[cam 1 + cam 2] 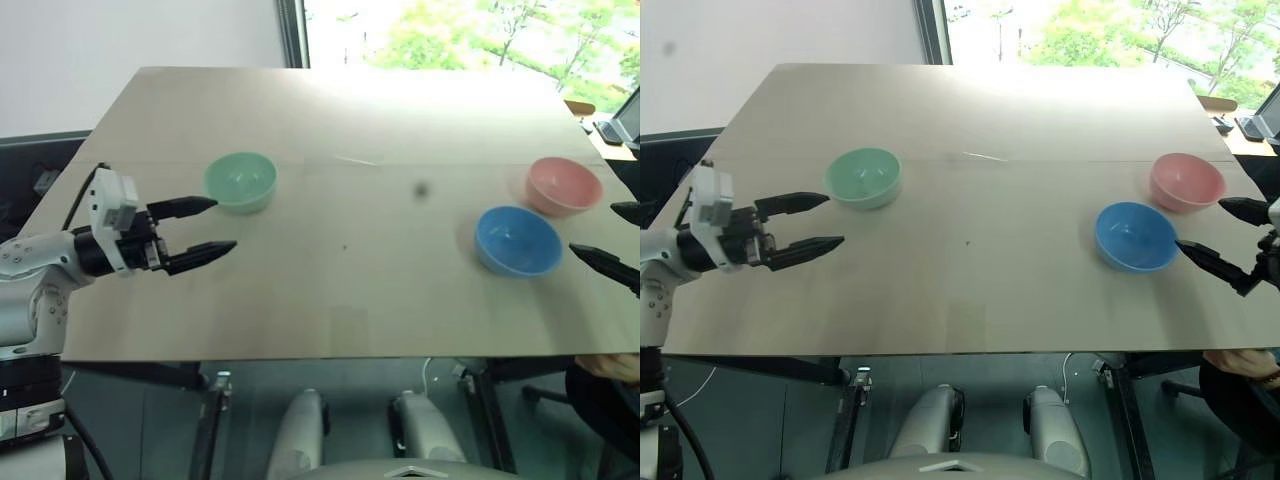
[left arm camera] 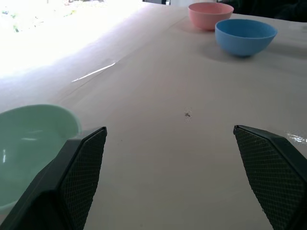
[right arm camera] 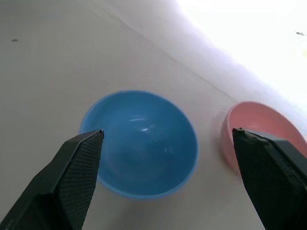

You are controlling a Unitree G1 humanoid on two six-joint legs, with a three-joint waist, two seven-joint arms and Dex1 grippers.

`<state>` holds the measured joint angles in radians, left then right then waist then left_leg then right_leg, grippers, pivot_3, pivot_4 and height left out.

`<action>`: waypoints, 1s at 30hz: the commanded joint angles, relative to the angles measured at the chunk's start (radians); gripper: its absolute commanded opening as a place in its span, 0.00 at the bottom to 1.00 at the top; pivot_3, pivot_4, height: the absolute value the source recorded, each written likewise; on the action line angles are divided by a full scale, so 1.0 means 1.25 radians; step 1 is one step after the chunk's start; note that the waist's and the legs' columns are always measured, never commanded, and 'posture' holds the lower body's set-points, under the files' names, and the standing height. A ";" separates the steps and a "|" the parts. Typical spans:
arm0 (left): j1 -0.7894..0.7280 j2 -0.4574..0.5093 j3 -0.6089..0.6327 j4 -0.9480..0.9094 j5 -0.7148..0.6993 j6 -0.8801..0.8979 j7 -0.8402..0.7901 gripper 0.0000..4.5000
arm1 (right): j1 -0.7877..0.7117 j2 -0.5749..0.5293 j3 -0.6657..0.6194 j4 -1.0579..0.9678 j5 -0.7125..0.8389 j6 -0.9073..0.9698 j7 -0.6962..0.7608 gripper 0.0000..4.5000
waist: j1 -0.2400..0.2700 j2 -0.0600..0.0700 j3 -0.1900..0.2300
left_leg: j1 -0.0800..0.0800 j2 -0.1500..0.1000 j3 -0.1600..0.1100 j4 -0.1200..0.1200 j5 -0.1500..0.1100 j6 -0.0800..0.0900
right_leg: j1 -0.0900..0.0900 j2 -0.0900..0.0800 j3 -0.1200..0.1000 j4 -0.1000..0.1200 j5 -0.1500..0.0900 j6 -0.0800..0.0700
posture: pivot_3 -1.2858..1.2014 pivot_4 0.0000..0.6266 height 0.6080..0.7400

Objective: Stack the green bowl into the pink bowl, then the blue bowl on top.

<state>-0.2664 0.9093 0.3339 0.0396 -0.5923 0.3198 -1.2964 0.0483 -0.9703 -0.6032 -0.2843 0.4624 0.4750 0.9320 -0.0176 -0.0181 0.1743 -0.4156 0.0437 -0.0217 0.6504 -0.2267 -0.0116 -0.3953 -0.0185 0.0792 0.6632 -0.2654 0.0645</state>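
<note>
One green bowl (image 1: 863, 177) sits just beyond the spread-apart left fingers (image 1: 807, 222); one blue bowl (image 1: 1135, 236) and one pink bowl (image 1: 1186, 181) lie before the wide-apart, empty right fingers (image 1: 1218, 236).

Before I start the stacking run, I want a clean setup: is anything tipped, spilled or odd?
Nothing stands out. The green bowl, pink bowl and blue bowl all sit upright, empty and apart on the table.

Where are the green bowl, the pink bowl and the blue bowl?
green bowl (image 1: 240, 180), left eye view, inside of the bowl
pink bowl (image 1: 564, 185), left eye view, inside of the bowl
blue bowl (image 3: 144, 139), right wrist view, bowl's bottom
</note>
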 commanded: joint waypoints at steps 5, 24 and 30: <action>-0.070 -0.088 -0.134 -0.129 -0.005 -0.013 -0.001 1.00 | -0.217 -0.086 0.315 0.247 -0.330 -0.177 -0.128 1.00 | 0.001 0.000 0.000 | 0.000 -0.001 0.001 0.001 0.000 0.000 | 0.000 0.000 0.001 0.000 0.000 0.000 | 0.52 0.24 1.00; -0.048 -0.180 -0.191 -0.271 0.000 0.006 0.127 1.00 | -0.728 0.029 0.646 0.952 -0.614 -0.545 -0.123 0.84 | -0.023 0.001 0.001 | 0.000 -0.001 0.003 -0.001 0.000 0.000 | -0.002 -0.001 0.003 0.000 0.001 0.000 | 0.52 0.24 1.00; -0.025 -0.180 -0.184 -0.294 -0.008 0.007 0.145 1.00 | -0.761 0.042 0.651 0.989 -0.620 -0.567 -0.117 0.33 | -0.019 0.001 0.001 | 0.000 -0.001 0.003 -0.001 0.000 0.000 | -0.002 -0.001 0.003 0.001 0.001 0.000 | 0.52 0.24 1.00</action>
<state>-0.2990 0.6763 0.0757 -0.2850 -0.5815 0.3360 -1.1246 -0.8786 -0.9066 0.2187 0.9489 -0.3081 -0.2123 0.7822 -0.0411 -0.0162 0.1760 -0.4159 0.0428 -0.0182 0.6495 -0.2267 -0.0115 -0.3975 -0.0195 0.0828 0.6641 -0.2647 0.0641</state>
